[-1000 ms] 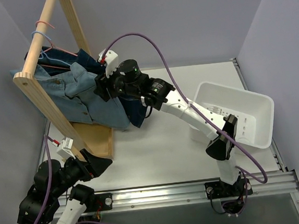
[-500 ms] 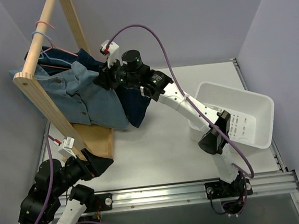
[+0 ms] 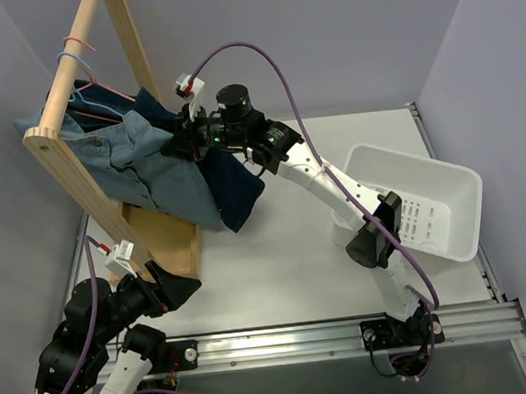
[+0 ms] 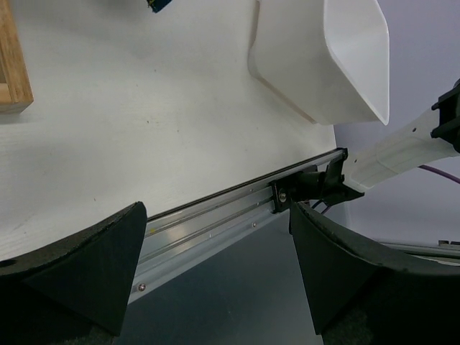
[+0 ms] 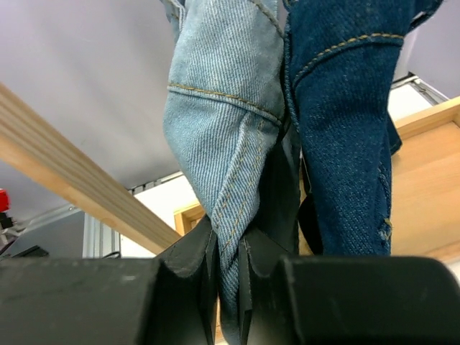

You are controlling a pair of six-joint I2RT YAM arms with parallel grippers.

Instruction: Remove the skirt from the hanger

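A light blue denim garment [image 3: 126, 163] with buttons hangs from wire hangers [image 3: 88, 97] on a wooden rack [image 3: 73, 186]; a dark blue denim garment [image 3: 230, 186] hangs beside it. I cannot tell which one is the skirt. My right gripper [image 3: 187, 134] is high at the rack, where the two garments meet. In the right wrist view the right gripper [image 5: 230, 266] is shut on a fold of the light denim [image 5: 223, 108], with the dark denim [image 5: 345, 108] just to its right. My left gripper [image 3: 174, 288] is low at the near left; in its wrist view the left gripper [image 4: 215, 273] is open and empty.
A white bin [image 3: 420, 197] stands on the table at the right and also shows in the left wrist view [image 4: 323, 57]. The rack's wooden base [image 3: 170, 242] lies on the table at the left. A metal rail [image 3: 303, 336] runs along the near edge.
My right gripper has shut on the cloth. The garments' lower edges hang about as low as before. The left arm has barely moved.
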